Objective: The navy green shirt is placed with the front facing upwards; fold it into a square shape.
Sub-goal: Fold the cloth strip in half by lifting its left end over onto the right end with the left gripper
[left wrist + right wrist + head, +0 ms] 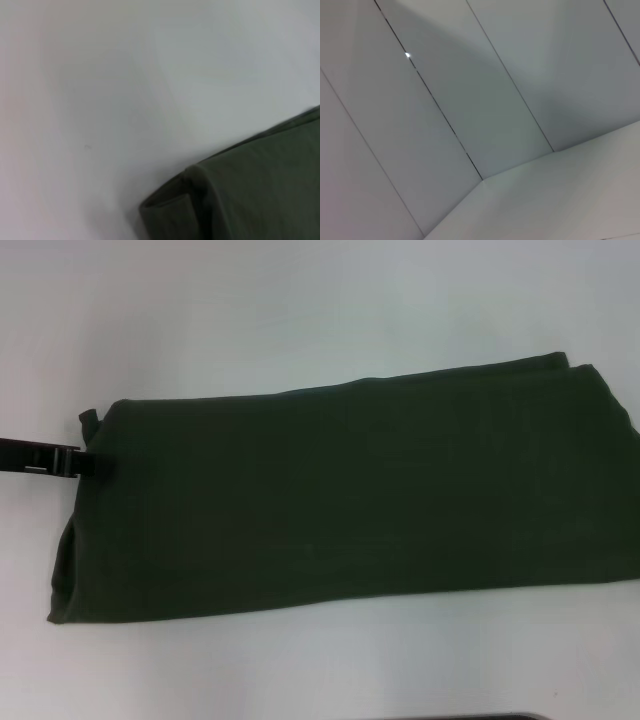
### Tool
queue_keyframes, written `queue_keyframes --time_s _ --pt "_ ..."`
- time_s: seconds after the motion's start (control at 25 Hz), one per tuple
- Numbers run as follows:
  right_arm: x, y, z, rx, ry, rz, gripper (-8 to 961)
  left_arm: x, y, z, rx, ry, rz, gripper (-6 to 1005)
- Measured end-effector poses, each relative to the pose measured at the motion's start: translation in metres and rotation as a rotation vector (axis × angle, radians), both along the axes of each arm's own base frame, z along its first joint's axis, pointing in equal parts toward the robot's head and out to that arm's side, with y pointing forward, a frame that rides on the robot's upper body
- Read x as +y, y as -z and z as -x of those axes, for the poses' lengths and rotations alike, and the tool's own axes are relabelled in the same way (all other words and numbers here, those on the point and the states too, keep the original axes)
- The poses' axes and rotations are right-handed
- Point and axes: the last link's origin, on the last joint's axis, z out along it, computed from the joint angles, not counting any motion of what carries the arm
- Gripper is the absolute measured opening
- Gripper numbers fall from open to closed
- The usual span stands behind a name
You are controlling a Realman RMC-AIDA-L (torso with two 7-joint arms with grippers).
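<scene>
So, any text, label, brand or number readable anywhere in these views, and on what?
None can be read. The navy green shirt lies folded into a long band on the white table, showing only plain fabric, with no letters or tag in view. The left hand at its left edge bears no legible marking. The right wrist view shows only blank wall panels.

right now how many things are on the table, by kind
shirt: 1, the navy green shirt, folded into a long band on the white table
gripper in view: 1, the left gripper at the shirt's left end
total: 2
</scene>
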Motion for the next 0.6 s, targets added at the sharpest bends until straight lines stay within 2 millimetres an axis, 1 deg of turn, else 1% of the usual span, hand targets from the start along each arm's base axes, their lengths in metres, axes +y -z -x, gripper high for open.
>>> queue_keyframes --time_s 0.12,0.4,0.6 --pt "0.0002 0.0 0.0001 0.0 -0.001 -0.001 900 0.0005 0.0003 -0.0008 0.001 0.002 0.003 328" --pt "0.0004 -0.0001 0.0003 -0.001 -0.001 -0.001 900 0.0018 0.0003 -0.0015 0.003 -0.002 0.0 32" --pt "0.0004 -0.0001 0.0003 -0.003 -0.003 -0.002 900 0.0024 -0.0006 -0.0018 0.005 0.001 -0.003 64"
